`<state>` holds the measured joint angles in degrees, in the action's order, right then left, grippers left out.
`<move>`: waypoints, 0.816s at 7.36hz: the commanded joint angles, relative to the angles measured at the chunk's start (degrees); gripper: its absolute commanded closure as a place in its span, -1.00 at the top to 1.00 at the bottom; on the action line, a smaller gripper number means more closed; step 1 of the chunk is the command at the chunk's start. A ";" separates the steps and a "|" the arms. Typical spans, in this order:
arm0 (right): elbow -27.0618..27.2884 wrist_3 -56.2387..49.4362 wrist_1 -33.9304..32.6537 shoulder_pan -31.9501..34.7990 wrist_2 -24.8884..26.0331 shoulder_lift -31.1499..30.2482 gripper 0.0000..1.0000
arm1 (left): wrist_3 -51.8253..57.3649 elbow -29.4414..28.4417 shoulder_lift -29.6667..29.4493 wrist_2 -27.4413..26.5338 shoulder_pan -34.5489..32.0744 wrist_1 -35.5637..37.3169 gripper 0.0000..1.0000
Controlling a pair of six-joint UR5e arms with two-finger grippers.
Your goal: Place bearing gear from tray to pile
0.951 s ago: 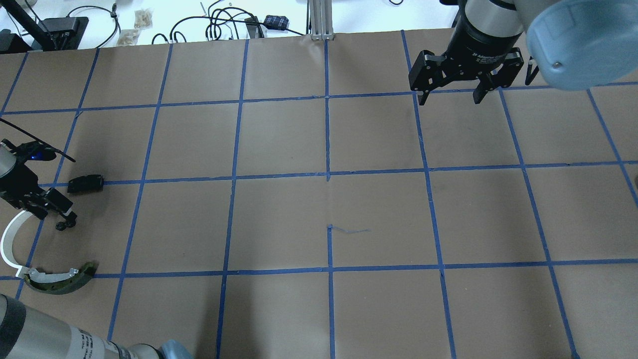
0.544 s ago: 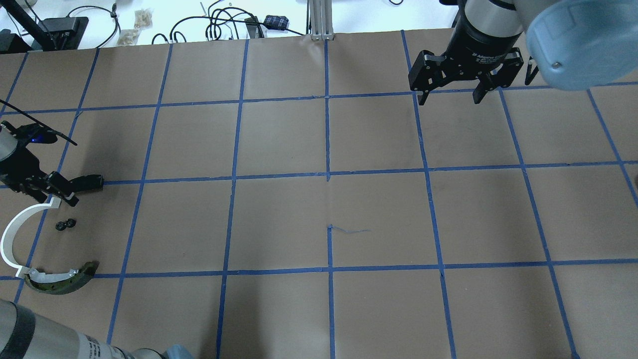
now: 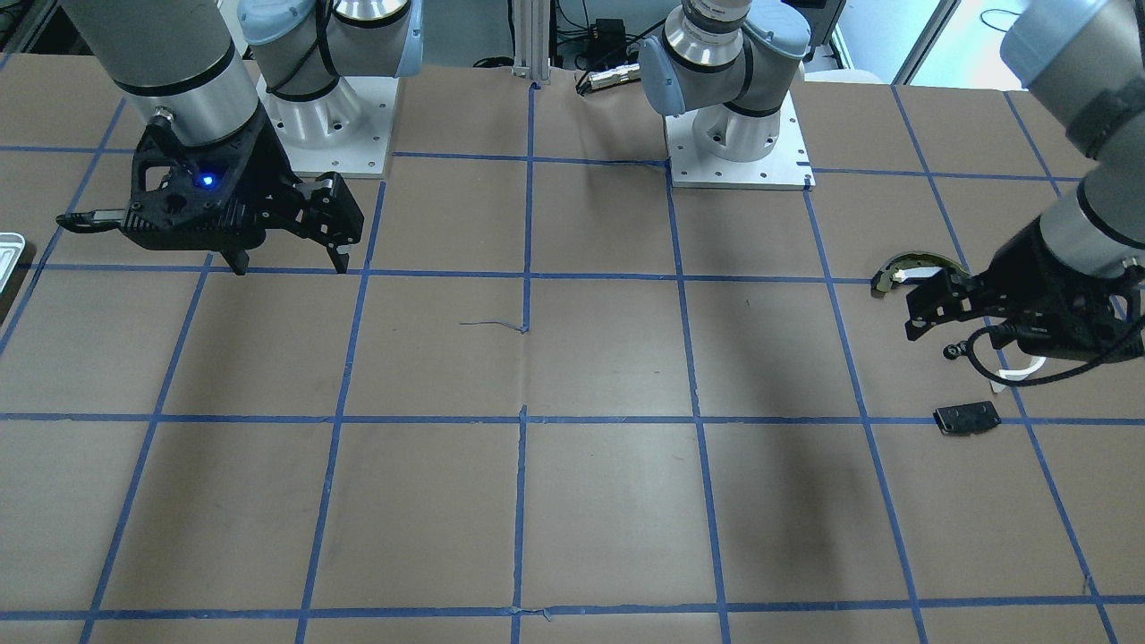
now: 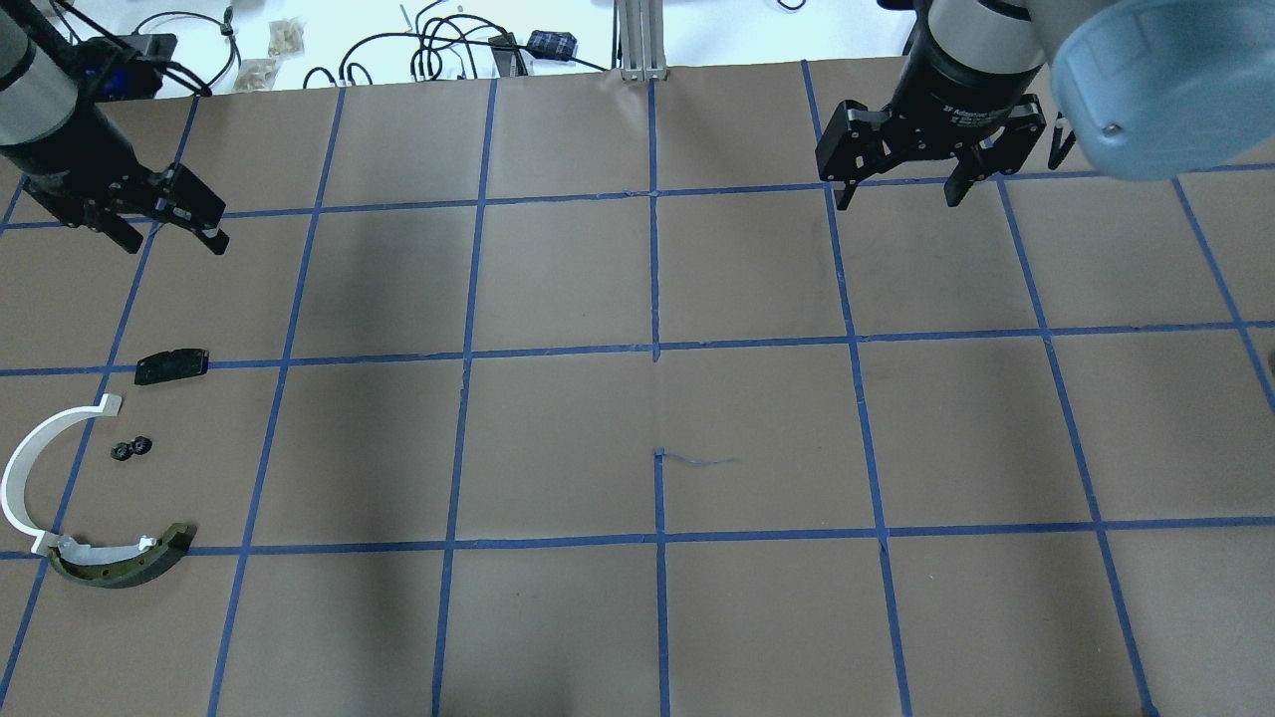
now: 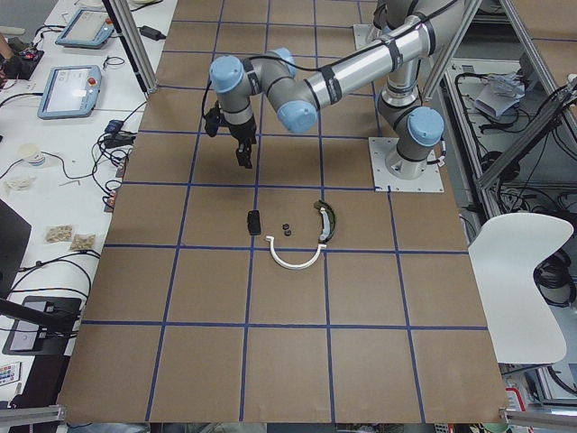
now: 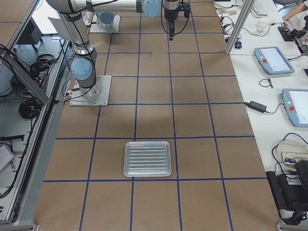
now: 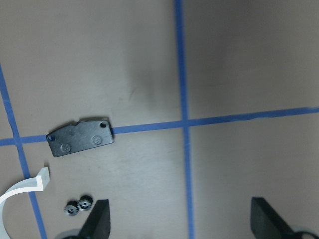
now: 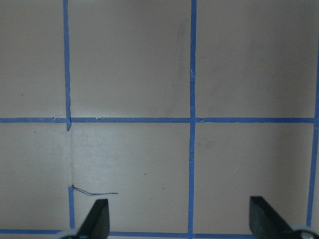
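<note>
Already the gear (image 4: 130, 449) lies in the pile, just beside the arc (image 4: 30, 468) at its 9 o'clock, with the plate (image 4: 171, 365) at 1 and the olive piece (image 4: 125, 566) at 6. The left gripper (image 4: 171, 237) hangs well apart at 12, wide and empty. The right gripper (image 4: 899, 203) is wide too. The tray (image 6: 147, 159) lies well apart.

Bearing gear (image 4: 130, 449) down on the table (image 4: 757, 428), inside the arc's (image 4: 60, 418) curve, seemingly not touching it. Plate (image 4: 171, 365) just beyond, curved piece (image 4: 125, 561) nearer the robot. Tray (image 6: 147, 158) well apart, toward the table's right end.
</note>
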<state>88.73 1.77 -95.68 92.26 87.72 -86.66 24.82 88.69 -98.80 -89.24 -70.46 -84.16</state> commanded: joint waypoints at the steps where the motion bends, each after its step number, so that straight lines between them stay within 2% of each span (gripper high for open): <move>1: 0.04 -0.01 0.05 0.02 0.00 0.00 1.00 | -4.60 0.07 5.62 1.35 -6.51 -4.59 1.00; 6: -0.14 0.07 0.05 -0.07 0.00 0.00 1.00 | -21.36 1.04 5.55 0.04 -16.98 -4.87 1.00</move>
<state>88.73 1.81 -95.62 92.24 87.72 -86.66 7.98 89.32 -93.13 -88.65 -84.97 -89.16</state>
